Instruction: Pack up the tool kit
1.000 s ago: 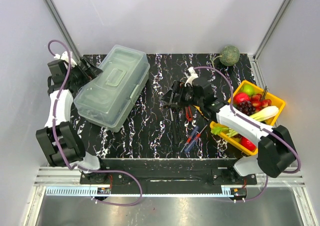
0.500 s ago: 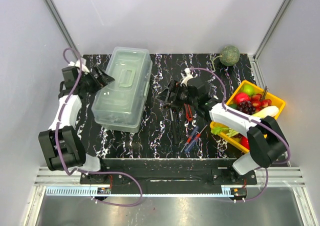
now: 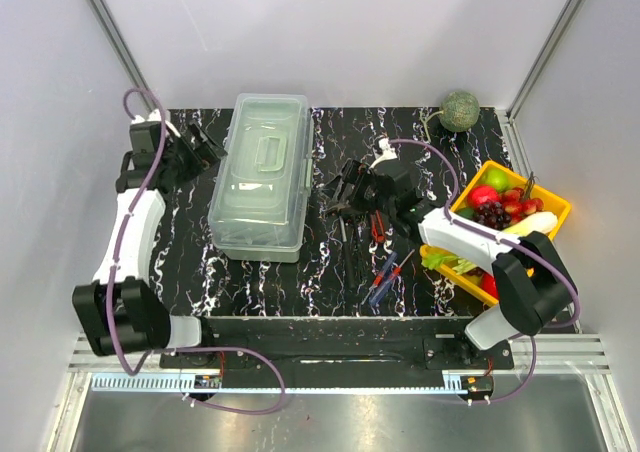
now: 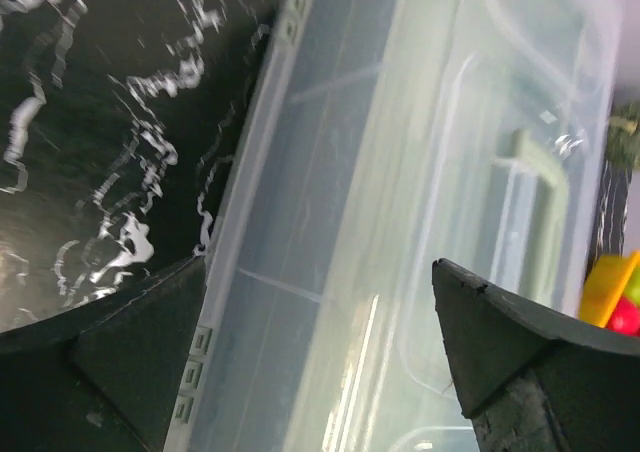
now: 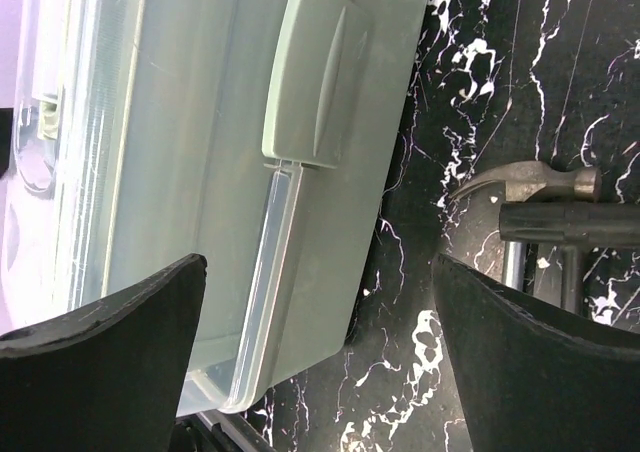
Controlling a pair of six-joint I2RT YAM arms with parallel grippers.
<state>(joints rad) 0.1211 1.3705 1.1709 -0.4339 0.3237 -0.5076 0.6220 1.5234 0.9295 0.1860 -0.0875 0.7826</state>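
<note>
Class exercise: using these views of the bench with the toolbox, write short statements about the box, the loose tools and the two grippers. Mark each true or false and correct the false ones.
1. The toolbox has its lid closed. True.
2. The right gripper is holding the hammer. False: its jaws are open and empty, and the hammer lies on the table.
3. The screwdrivers are packed inside the toolbox. False: they lie on the table, to the right of the box.
4. The toolbox sits between the left gripper and the right gripper. True.
</note>
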